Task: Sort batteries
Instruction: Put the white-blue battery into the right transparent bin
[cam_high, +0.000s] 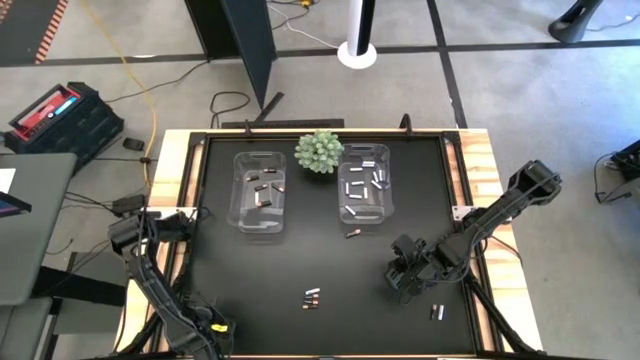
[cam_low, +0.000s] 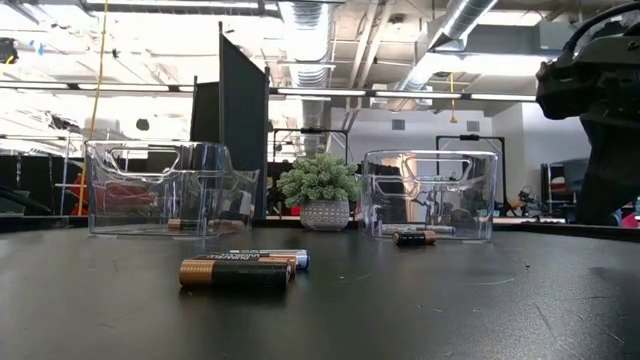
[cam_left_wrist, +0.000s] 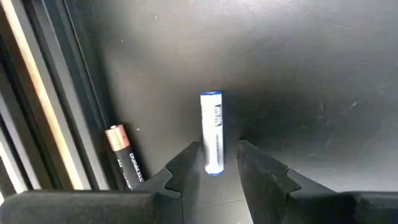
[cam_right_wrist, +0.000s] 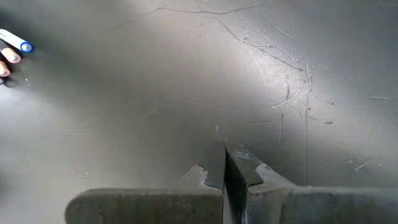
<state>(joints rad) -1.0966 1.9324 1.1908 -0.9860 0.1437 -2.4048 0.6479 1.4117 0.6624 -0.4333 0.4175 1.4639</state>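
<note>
Silver battery (cam_left_wrist: 213, 134) between left gripper (cam_left_wrist: 217, 163) fingers — table edge (cam_left_wrist: 37, 118) close beside.

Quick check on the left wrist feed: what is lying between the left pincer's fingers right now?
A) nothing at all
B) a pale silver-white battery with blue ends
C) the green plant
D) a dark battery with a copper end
B: the silver-white battery lies on the mat with its near end between the open fingers of the left pincer; the dark copper-ended battery lies off to one side.
</note>
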